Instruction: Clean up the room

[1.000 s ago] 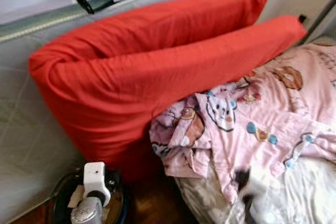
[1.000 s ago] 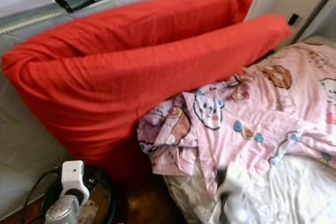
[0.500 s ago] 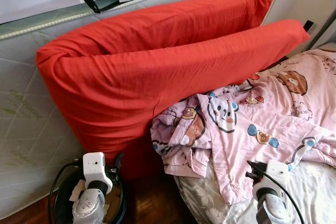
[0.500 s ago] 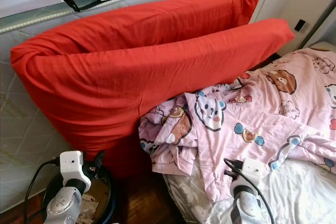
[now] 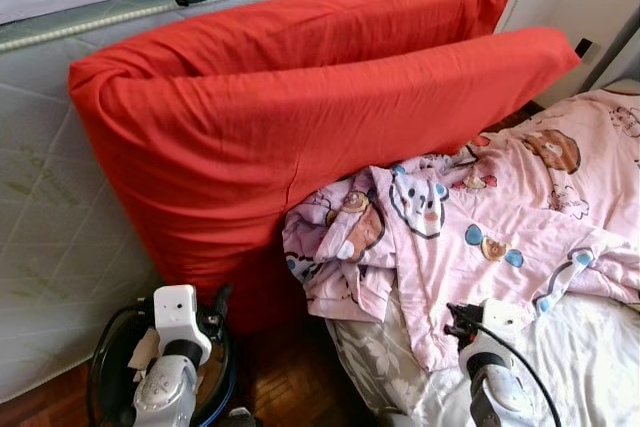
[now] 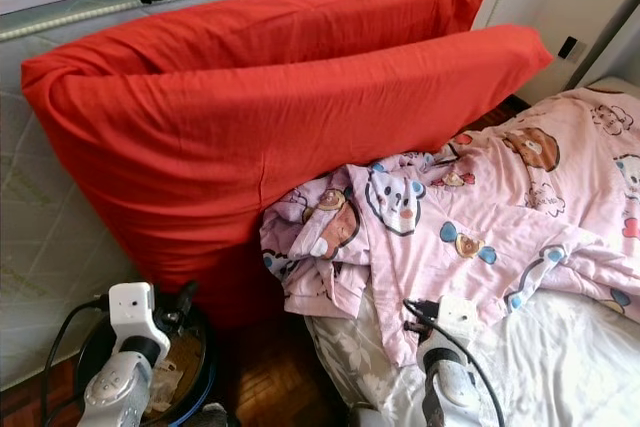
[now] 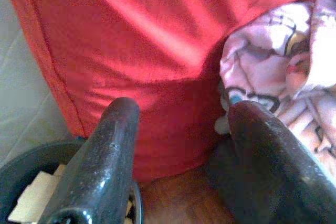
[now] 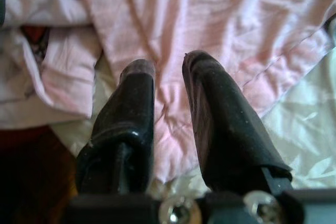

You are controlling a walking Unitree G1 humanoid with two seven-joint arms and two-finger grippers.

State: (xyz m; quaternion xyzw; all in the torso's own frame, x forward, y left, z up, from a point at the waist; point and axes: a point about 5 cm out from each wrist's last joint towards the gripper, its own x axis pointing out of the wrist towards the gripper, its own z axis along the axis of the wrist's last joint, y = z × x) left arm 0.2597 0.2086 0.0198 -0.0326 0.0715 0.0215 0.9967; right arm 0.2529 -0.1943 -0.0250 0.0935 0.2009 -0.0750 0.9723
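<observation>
The right gripper [image 8: 168, 72], fingers a little apart, is hovering over the pink pajamas [image 5: 500, 217] at lower right, maybe touching. The left gripper [image 7: 181, 114] is spread wide by the red pillow [image 5: 300, 117].

Pink pajama top [image 5: 480, 237] cut off at right edge, basket [image 6: 195, 372] partly behind arm.

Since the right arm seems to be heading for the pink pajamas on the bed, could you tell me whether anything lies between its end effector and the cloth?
Nothing visible does: the right end effector hovers directly over the pink pajamas, fingers slightly apart.
</observation>
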